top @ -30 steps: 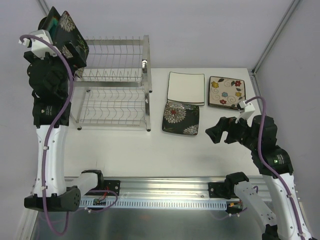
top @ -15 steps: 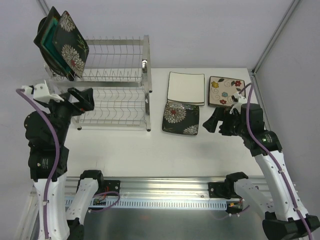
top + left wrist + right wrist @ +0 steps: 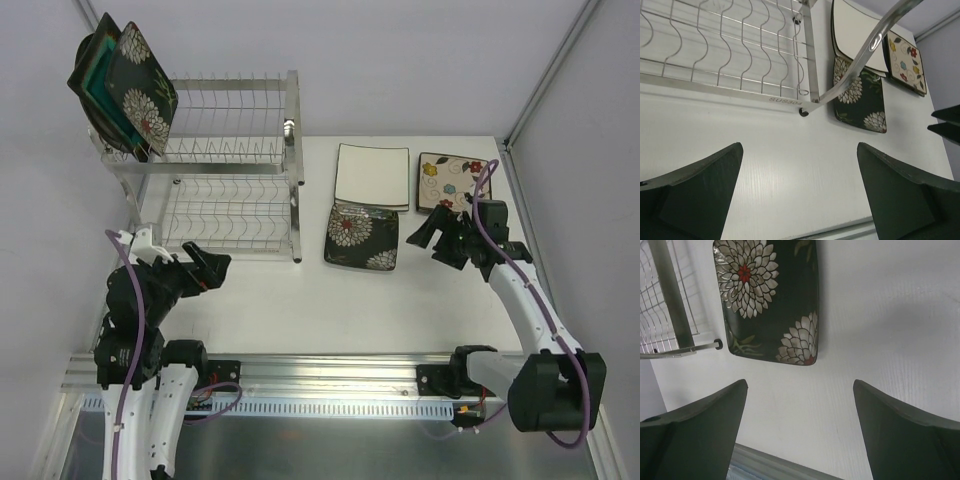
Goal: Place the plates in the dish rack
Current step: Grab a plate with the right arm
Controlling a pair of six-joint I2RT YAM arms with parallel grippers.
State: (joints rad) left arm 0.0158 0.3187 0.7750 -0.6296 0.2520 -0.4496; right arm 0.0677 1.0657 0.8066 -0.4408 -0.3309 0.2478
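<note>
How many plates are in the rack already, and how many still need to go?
Two done: a teal plate and a dark flowered plate stand in the rack. Nothing is in hand: the left fingers and right fingers are open, empty. Three left on the table: white plate, cream plate, black plate.

Bright even light, soft shadow beneath the dish rack (image 3: 295,180), sharp focus

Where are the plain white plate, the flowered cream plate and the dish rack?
plain white plate (image 3: 373,175), top view, centre of its face.
flowered cream plate (image 3: 453,184), top view, centre of its face.
dish rack (image 3: 295,160), top view, its right corner post.
</note>
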